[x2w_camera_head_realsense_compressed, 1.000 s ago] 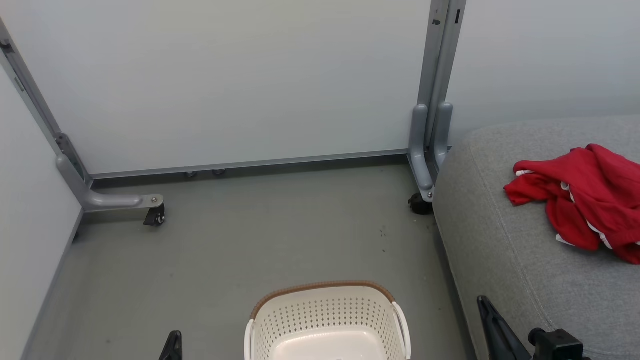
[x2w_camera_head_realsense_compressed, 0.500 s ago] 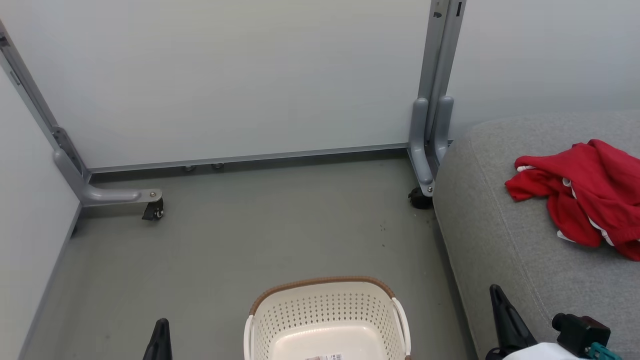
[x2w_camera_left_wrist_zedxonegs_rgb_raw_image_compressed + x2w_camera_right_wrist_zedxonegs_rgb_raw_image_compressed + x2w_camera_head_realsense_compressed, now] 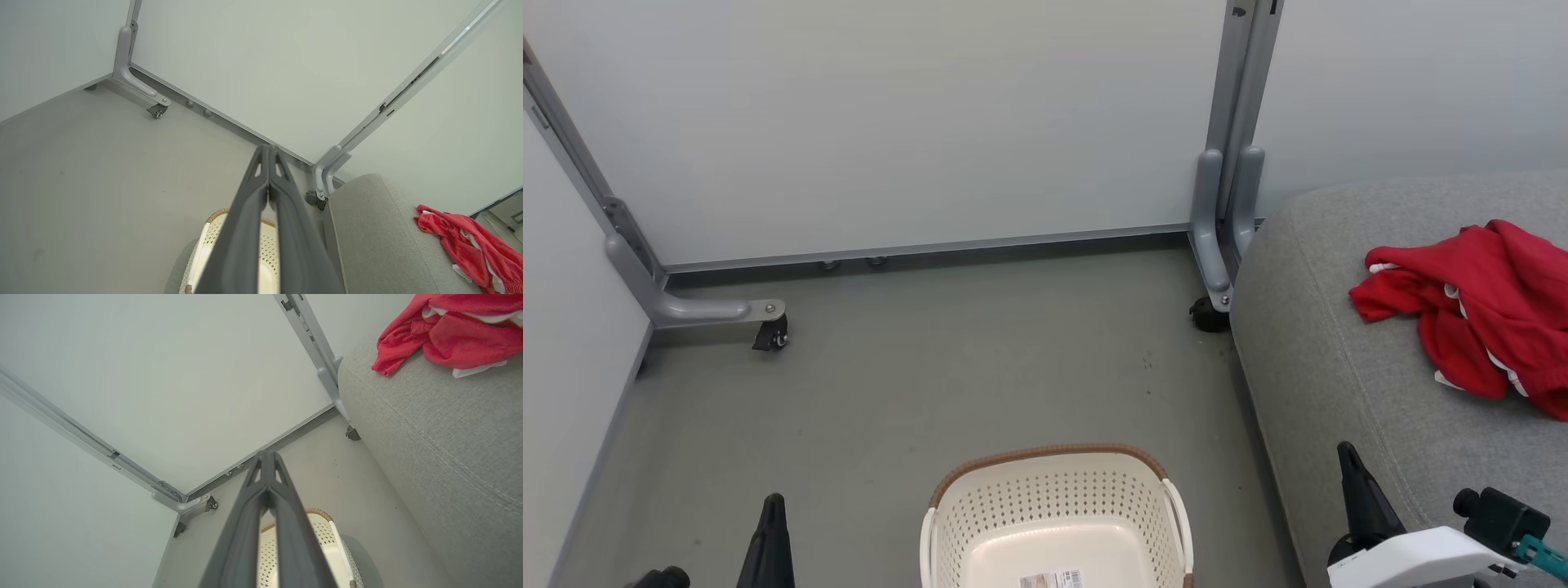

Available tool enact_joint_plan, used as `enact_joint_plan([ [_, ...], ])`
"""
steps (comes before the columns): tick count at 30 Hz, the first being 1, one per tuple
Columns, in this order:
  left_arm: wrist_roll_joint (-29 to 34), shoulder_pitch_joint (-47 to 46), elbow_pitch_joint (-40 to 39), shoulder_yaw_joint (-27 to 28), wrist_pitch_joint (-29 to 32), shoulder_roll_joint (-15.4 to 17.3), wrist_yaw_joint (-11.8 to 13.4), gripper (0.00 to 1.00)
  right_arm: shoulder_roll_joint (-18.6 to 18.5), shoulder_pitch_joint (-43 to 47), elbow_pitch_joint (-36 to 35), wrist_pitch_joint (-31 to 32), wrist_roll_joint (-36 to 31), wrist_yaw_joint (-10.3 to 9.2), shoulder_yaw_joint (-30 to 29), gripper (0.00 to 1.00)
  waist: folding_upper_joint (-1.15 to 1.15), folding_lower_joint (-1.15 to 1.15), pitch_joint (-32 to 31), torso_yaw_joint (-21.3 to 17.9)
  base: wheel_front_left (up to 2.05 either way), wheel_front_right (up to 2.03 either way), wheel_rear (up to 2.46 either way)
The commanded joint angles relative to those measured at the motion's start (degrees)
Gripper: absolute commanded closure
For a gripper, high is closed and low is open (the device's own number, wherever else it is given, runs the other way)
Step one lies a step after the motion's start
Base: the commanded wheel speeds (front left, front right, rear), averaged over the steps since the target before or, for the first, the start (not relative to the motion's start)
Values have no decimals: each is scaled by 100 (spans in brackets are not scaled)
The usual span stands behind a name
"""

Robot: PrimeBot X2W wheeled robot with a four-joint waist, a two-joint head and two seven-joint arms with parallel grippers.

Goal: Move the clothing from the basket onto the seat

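1. Head view: the soft bright red clothing with white trim (image 3: 1486, 310) is lying crumpled on top of the large light grey fabric seat (image 3: 1339, 392), back from its left edge. The small cream-white perforated plastic basket with a brown rim (image 3: 1045, 452) is standing on the grey floor (image 3: 931, 367) near that edge. The camera is looking further down than a second ago, so a paper label (image 3: 1051, 580) on the basket's bare bottom is now showing. The left gripper (image 3: 774, 502) and right gripper (image 3: 1346, 456) are reaching higher into the picture than before, each with its jaws pressing together on nothing.
2. Left wrist view: the left gripper (image 3: 268, 149) is pointing over the basket (image 3: 208, 241), jaws meeting at the tips. The clothing (image 3: 461, 241) is resting on the seat (image 3: 367, 237).
3. Right wrist view: the right gripper (image 3: 267, 455) is held nearly level to the right of the basket (image 3: 322, 531), jaws together and empty. The clothing (image 3: 429, 339) is sprawling near the rounded edge of the seat (image 3: 429, 437).
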Motion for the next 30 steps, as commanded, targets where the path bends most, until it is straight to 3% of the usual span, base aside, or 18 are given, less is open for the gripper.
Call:
enact_joint_plan([
  [1, -212, -211, -30, 52, 44, 58, -42, 100, -22, -177, -45, 52, 229, 0, -37, 100, 0, 0, 11, 0, 0, 0, 0],
  [30, -2331, -816, 211, 260, 575, 74, -87, 100, -53, -644, 124, 560, 2360, 0, -293, 100, 0, 0, 216, -7, 0, 0, 0],
])
